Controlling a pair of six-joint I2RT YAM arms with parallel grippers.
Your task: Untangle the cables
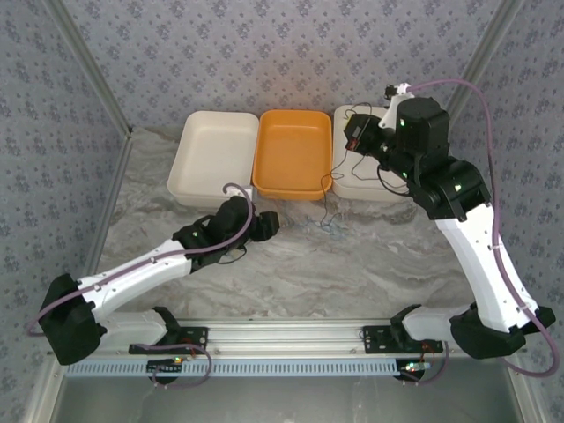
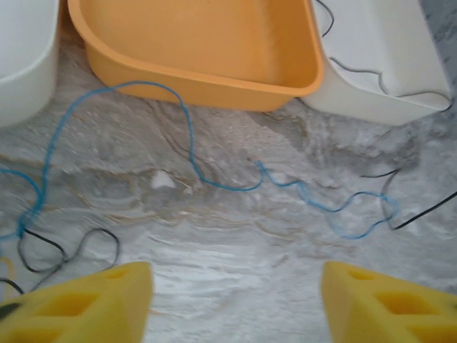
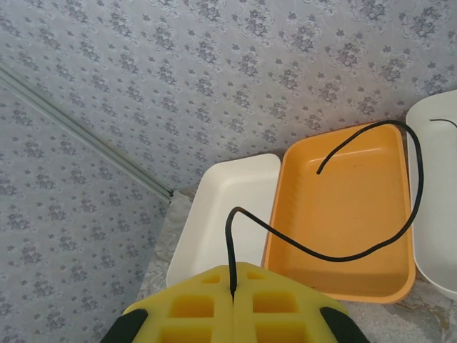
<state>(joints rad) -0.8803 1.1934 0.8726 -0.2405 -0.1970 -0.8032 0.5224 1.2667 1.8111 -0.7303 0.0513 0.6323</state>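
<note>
Top external sits high behind the arm bases and looks down and forward over the whole table [image 1: 291, 256] to the back wall [image 1: 264, 53]; farthest view. Left wrist is low, close to the tabletop, facing forward past the left fingers [image 2: 93, 304] at the orange tray [image 2: 200, 78] near wall. Right wrist is raised, looking obliquely down over the right fingers [image 3: 193, 307] and black cable [image 3: 418, 186] toward the wall. All three share the orange tray plus parts of the left white tray [image 1: 213, 150] and right white tray [image 1: 363, 187].

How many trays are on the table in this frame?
3, in a row at the far side: left white tray, orange tray in the middle, right white tray partly behind the right arm.
</note>
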